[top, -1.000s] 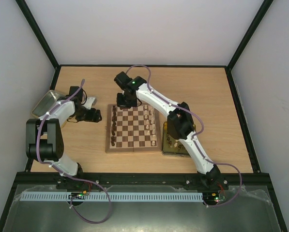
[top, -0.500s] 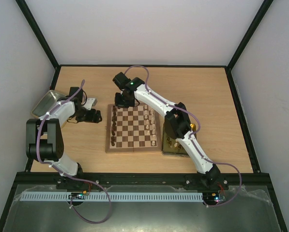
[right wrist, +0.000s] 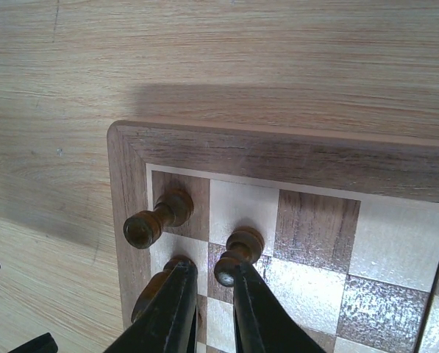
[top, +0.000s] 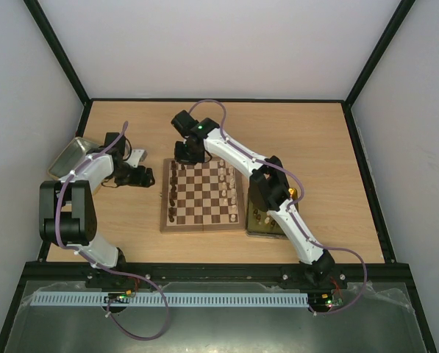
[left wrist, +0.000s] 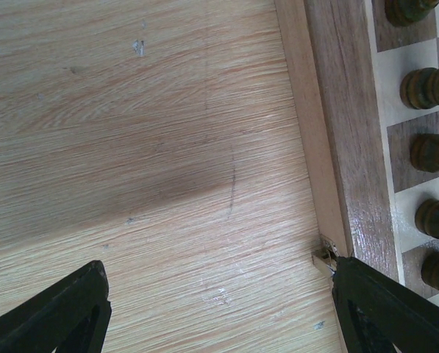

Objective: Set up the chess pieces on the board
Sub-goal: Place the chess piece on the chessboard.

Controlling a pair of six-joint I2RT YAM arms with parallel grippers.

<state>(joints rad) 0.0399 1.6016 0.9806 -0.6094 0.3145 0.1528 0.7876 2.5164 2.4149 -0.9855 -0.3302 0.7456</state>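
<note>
**Chess pieces [right wrist: 158,218] on the board [right wrist: 278,158], none held by either arm**

We see the right gripper [right wrist: 212,269] low over one corner of the board. Its two fingers [right wrist: 171,312] are parted by a narrow slit through which the checks show. Nothing sits between them, so we call it released. One dark piece stands on the corner square, just ahead of the tips and off to the left in the wrist view. A second dark piece [right wrist: 237,250] is just ahead of the other finger, its top right beside the tip; we cannot tell whether they touch. A third dark piece [right wrist: 147,300] is partly hidden against the outer side of the left-hand finger.

The left gripper [left wrist: 219,266] hangs over bare table [left wrist: 131,110], its fingers spread wide and empty. The board's plain border runs just past one fingertip, and beyond it a file of dark pieces [left wrist: 431,151] stands on the edge squares.

From above, cream pieces [top: 230,184] stand along the side of the board opposite both grippers. A yellowish tray [top: 263,233] lies just beyond that side, under the right forearm.
</note>
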